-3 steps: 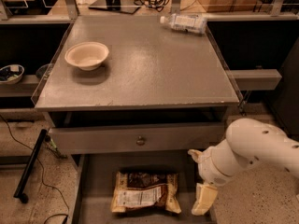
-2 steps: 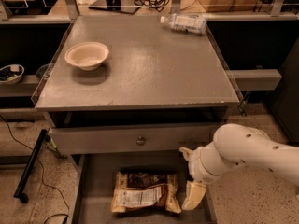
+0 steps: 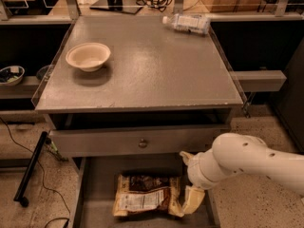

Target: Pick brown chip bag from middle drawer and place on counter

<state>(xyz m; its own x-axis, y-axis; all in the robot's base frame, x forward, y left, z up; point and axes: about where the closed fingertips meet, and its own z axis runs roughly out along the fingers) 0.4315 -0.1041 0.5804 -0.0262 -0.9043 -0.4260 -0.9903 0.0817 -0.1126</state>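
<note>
My end effector (image 3: pixel 186 183) hangs inside the middle drawer (image 3: pixel 99 180), fingers spread, with the lower one right at the end of the brown chip bag (image 3: pixel 145 201), which lies flat on the drawer floor. Risks from here: I might pinch only crinkly foil edge and it slips, or the lift clips the drawer front (image 3: pixel 104 141) overhead, short of the worktop (image 3: pixel 156 70).

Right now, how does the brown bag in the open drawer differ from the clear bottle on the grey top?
The brown chip bag lies flat in the middle drawer; the clear plastic bottle lies on its side at the far right corner of the counter. The bag is dark and opaque, the bottle see-through. The gripper is at the bag's right end, far from the bottle. Both carry pale labels.
</note>
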